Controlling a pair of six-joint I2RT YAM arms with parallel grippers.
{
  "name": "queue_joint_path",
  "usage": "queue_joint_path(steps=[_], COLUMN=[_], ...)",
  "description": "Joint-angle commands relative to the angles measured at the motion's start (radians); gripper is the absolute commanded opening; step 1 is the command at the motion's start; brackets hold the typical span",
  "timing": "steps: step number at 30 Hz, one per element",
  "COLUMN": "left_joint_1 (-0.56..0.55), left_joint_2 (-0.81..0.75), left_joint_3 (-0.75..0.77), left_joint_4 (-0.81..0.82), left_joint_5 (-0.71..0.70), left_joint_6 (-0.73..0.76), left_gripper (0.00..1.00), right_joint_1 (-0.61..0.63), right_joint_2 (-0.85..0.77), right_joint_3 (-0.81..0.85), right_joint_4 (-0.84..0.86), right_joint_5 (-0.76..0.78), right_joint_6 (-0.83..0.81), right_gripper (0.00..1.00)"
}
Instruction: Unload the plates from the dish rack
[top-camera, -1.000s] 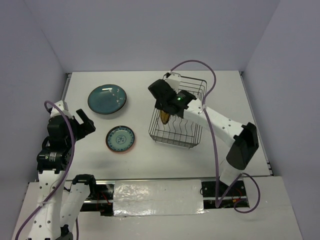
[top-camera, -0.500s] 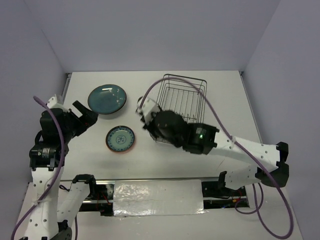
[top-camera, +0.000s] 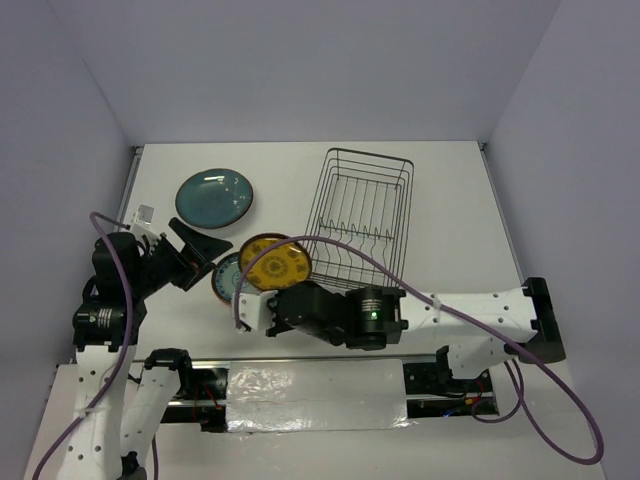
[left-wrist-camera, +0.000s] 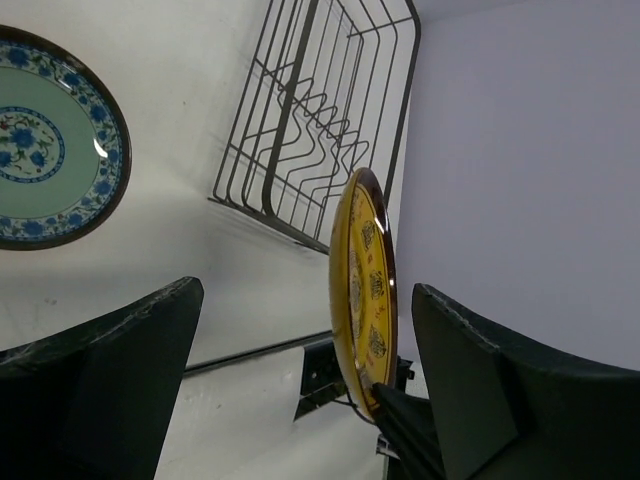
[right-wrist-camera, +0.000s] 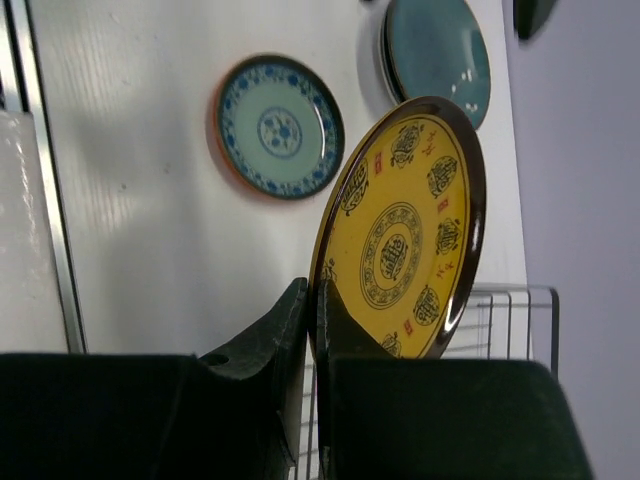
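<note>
- Two are down on the counter (top-camera: 450, 200), left of the dish rack (top-camera: 368, 154): the teal plate (top-camera: 214, 198) and the blue-and-white plate (right-wrist-camera: 280, 128).
- Right end effector (right-wrist-camera: 312, 300) pinches the yellow plate (right-wrist-camera: 400, 240), held up near the spread left end effector (top-camera: 200, 255).
- Next, I think: pass it to the left end effector.

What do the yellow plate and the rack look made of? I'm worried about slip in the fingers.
The yellow plate looks like glazed ceramic: smooth face, printed dark motifs, dark brown rim. Melamine can't be ruled out. The rack looks like thin dark metal wire, probably coated, bent into upright prongs.
</note>
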Motion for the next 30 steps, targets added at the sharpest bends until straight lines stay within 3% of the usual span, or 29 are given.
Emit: queue_joint_path(steps=[1,5,8,10,11,12,13,14,15,23,30], left_joint_1=[-0.004,-0.004,-0.004,-0.004,-0.004,-0.004,-0.004,-0.004,-0.004,-0.004,-0.004], left_joint_2=[0.014,0.019,0.028,0.032,0.042,0.043,0.042,0.034,0.028,0.042,0.115], left_joint_3=[-0.015,-0.044,-0.039,-0.042,-0.041,-0.038,-0.035,-0.032,-0.032,-0.145,-0.209], left_joint_4=[0.019,0.036,0.016,0.005,-0.005,-0.013,-0.021,-0.039,-0.042,0.051,0.122], left_joint_5=[0.091,0.087,0.069,0.064,0.043,0.023,0.001,-0.025,-0.087,-0.299,-0.427], left_joint_6=[0.028,0.036,0.067,0.088,0.096,0.103,0.117,0.12,0.122,0.1,0.091], left_gripper=[0.98,0.88,0.71,0.4,0.31,0.16,0.11,0.08,0.07,0.04,0.1], right_joint_1=[0.03,0.044,0.054,0.059,0.061,0.062,0.061,0.059,0.059,0.045,0.045], right_joint_2=[0.098,0.215,0.253,0.258,0.264,0.267,0.268,0.27,0.265,0.034,-0.225], right_joint_3=[0.126,0.232,0.266,0.264,0.261,0.25,0.244,0.237,0.22,0.002,-0.122], right_joint_4=[0.053,0.027,0.054,0.094,0.108,0.123,0.151,0.155,0.162,0.218,0.194], right_joint_5=[0.016,0.056,0.095,0.107,0.124,0.147,0.195,0.213,0.228,0.23,0.208], right_joint_6=[-0.079,-0.106,-0.121,-0.13,-0.132,-0.129,-0.124,-0.12,-0.1,0.092,0.235], right_gripper=[0.0,0.0,0.0,0.02,0.07,0.27,0.4,0.53,0.98,1.0,1.0])
